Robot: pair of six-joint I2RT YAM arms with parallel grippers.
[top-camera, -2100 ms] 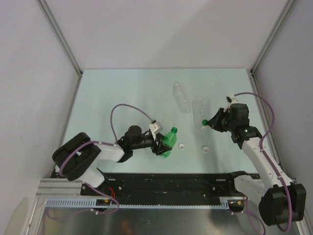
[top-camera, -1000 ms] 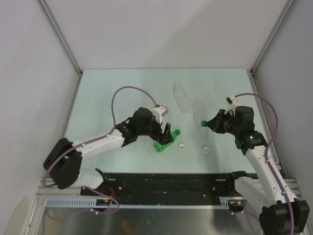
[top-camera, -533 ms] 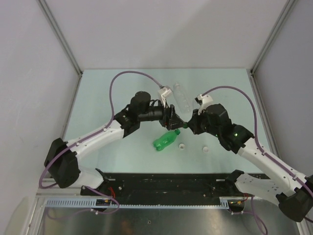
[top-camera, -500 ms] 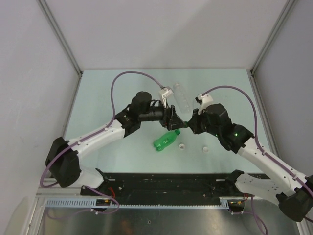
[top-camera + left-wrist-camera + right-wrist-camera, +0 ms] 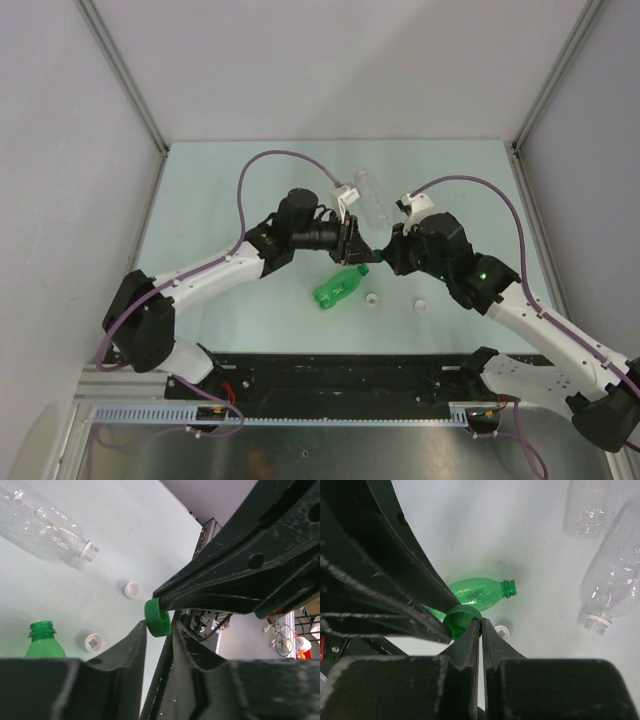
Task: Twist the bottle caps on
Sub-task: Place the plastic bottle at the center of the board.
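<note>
The left hand [image 5: 159, 635], wide open a second ago, is narrowing around the green cap [image 5: 157, 617], grip unconfirmed, while the right hand [image 5: 480, 625] is pinching its rim above the green bottle [image 5: 338, 286] on the counter [image 5: 230, 190].

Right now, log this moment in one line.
right gripper: shut on green cap | left gripper: flanks cap | green bottle: lying uncapped

Both arms stretch forward and bend inward, so the left gripper [image 5: 352, 244] and the right gripper [image 5: 386, 250] meet tip to tip, fingers roughly level. The right jaws pinch the rim of a green cap [image 5: 158, 622] — the left fingers [image 5: 127, 650] flank it, still closing.
</note>
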